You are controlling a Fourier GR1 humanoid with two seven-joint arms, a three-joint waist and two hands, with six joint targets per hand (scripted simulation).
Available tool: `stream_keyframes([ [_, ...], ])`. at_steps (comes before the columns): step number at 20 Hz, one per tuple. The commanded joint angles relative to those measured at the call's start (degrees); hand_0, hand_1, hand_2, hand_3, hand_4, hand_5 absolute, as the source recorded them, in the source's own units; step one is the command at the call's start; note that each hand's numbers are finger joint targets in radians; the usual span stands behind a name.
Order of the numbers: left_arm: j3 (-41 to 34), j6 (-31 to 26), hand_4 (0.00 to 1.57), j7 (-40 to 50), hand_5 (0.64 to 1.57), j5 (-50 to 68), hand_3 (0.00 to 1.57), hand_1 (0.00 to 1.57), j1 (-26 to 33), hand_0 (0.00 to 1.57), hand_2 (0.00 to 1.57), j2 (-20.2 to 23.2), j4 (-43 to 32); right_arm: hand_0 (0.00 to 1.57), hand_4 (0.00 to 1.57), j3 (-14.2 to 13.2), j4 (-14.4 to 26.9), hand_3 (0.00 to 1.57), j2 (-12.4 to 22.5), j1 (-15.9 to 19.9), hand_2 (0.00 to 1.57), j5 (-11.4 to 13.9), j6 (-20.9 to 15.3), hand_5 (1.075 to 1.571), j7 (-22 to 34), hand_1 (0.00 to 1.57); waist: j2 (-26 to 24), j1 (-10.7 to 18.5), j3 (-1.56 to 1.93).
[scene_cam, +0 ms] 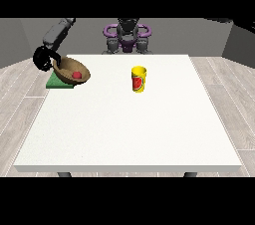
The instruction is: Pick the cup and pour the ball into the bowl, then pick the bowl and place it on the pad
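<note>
Round brown wooden bowl (pixel 72 71), tilted, held at its rim by the robot hand at the view's left (pixel 46 59), fingers curled on the rim. Small red ball (pixel 76 75) inside bowl. Flat green pad (pixel 60 82) directly beneath hand and bowl, at edge of white counter (pixel 129 134). Yellow plastic cup (pixel 139 79) upright, well apart from the hand, toward view's right.

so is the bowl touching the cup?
Apart. The front view shows bare white table between the bowl, at the table's left edge, and the yellow cup mid-table.
</note>
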State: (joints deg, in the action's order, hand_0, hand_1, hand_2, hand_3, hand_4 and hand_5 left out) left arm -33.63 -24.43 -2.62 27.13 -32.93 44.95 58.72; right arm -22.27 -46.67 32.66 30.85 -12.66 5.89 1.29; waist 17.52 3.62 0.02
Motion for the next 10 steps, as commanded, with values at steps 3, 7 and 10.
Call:
stream_keyframes([
  [3, -0.14, 2.05, 0.67, 0.79, 1.559, 1.92, 0.0, 0.0, -0.91, 0.0, 0.0, -0.08, 8.21, 1.57, 0.99, -4.81, 10.64, 0.37, 4.71, 2.04, 1.57, -0.32, 2.36, 1.57, -11.85, 1.57, 7.12, 2.2, 0.18],
  [7, -2.46, 5.52, 0.69, 1.17, 1.56, 3.0, 0.0, 0.0, 0.62, 0.0, 0.0, -0.16, 12.78, 1.57, 0.98, -5.98, 15.5, 0.0, 8.21, 1.77, 1.57, -0.01, 5.52, 1.571, -16.44, 1.57, 9.23, 0.83, 0.19],
  [10, -3.5, 4.78, 0.7, 4.12, 1.56, 5.69, 0.0, 0.0, 1.85, 0.0, 0.0, 0.54, 14.21, 1.57, 0.99, -6.74, 19.1, 0.0, 11.92, 2.95, 1.57, 0.17, 7.47, 1.571, -16.75, 1.57, 9.54, 0.59, 0.16],
])
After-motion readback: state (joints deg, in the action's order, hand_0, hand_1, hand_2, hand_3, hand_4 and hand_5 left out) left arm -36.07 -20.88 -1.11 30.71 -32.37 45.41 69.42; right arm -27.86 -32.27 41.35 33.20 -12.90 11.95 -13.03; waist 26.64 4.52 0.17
